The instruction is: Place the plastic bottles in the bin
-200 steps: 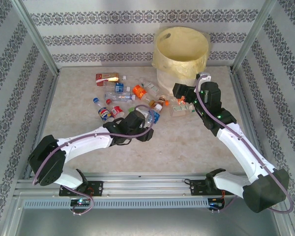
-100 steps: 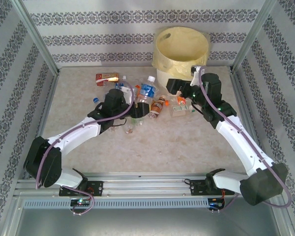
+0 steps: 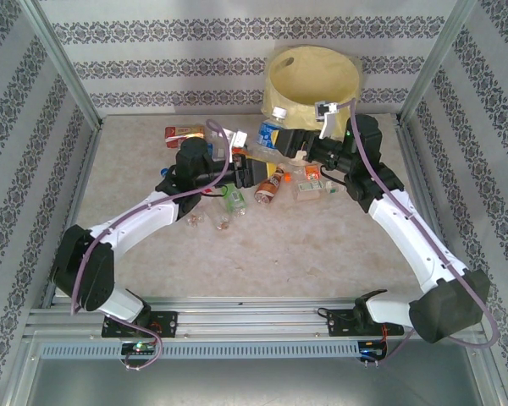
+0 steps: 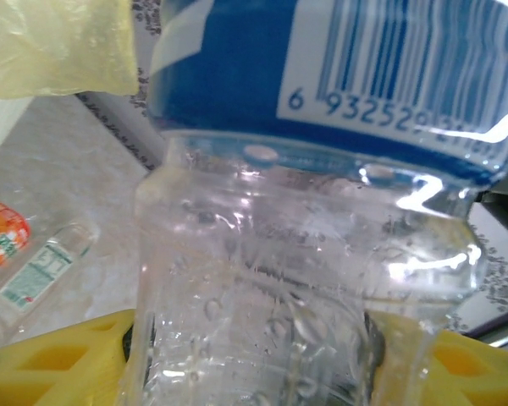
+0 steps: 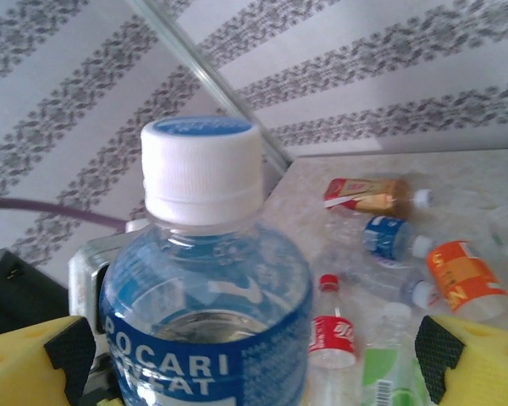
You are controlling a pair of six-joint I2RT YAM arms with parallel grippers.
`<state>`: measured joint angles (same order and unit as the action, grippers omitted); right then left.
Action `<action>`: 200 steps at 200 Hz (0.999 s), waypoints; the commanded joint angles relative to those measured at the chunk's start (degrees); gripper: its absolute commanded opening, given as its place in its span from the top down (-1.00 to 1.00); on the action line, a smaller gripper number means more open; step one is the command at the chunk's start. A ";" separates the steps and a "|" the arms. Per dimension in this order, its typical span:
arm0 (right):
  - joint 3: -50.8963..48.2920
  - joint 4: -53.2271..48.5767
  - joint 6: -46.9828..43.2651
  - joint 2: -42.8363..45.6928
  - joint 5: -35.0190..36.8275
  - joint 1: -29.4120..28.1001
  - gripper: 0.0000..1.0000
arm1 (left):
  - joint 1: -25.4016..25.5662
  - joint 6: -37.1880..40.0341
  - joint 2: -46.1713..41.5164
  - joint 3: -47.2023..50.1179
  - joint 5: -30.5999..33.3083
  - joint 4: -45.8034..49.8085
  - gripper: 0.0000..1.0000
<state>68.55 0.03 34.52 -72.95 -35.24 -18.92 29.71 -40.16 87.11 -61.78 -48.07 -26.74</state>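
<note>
The left gripper (image 4: 254, 372), yellow-fingered, is clamped on the clear ribbed body of a blue-labelled plastic bottle (image 4: 322, 51), which it holds off the table. The label's white barcode panel begins "6 932529". The right gripper (image 5: 254, 355) is spread wide, its black-padded fingers (image 5: 68, 347) flanking the same bottle's shoulder. Its white screw cap points up above the word "POCARI".

From above, the bottle tilts with its cap in front of the near side of the round cream bin (image 3: 317, 52), lined with a yellow bag. Loose bottles (image 3: 269, 188) with red, orange and green labels lie on the beige marbled tabletop (image 3: 305, 245).

Behind stand aluminium corner posts (image 3: 63, 63) and white wallpaper (image 3: 152, 34) with grey ornamental bands.
</note>
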 commanded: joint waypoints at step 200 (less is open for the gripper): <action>5.95 -3.28 -0.61 -3.40 1.18 -0.24 -0.19 | 0.03 -8.47 7.01 -5.01 -4.63 -11.94 -0.46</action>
<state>72.49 -1.43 35.68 -77.32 -35.79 -19.70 29.71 -48.10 93.67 -64.07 -54.00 -36.91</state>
